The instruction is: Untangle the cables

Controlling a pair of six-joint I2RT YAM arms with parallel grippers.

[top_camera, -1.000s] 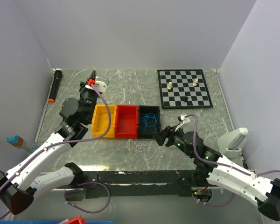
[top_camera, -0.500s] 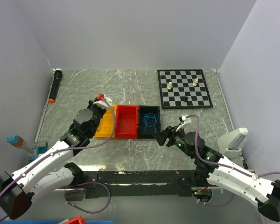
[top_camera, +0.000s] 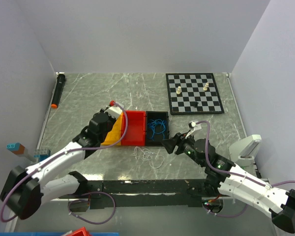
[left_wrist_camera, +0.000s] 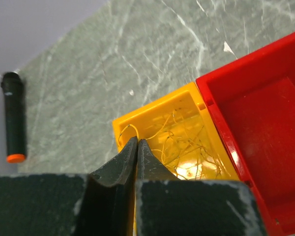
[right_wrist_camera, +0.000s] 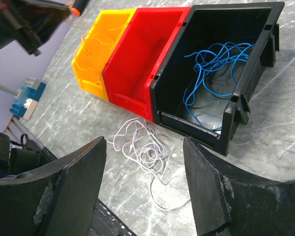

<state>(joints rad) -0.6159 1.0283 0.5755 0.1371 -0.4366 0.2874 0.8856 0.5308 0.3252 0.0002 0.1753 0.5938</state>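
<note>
Chessboard [top_camera: 194, 93], orange-tipped black cylinder [top_camera: 57, 91], red bin [top_camera: 134, 129]

Ahead of your black left fingers [left_wrist_camera: 115, 169] lay yellow-orange cables [left_wrist_camera: 187, 147] in a yellow bin [left_wrist_camera: 152, 105], a red bin [left_wrist_camera: 265, 123] beside it. Ahead of your right fingers [right_wrist_camera: 78, 182] were blue cables [right_wrist_camera: 211, 64] in a black bin [right_wrist_camera: 196, 118] and white cables [right_wrist_camera: 140, 147] on the green-marbled worktop [left_wrist_camera: 113, 59].

Left gripper [left_wrist_camera: 136, 143] moved almost straight down toward the table. Jaws shut, it now sits over yellow bin [left_wrist_camera: 155, 104], tips at a bin corner. In top view left arm now covers most of that bin.
</note>
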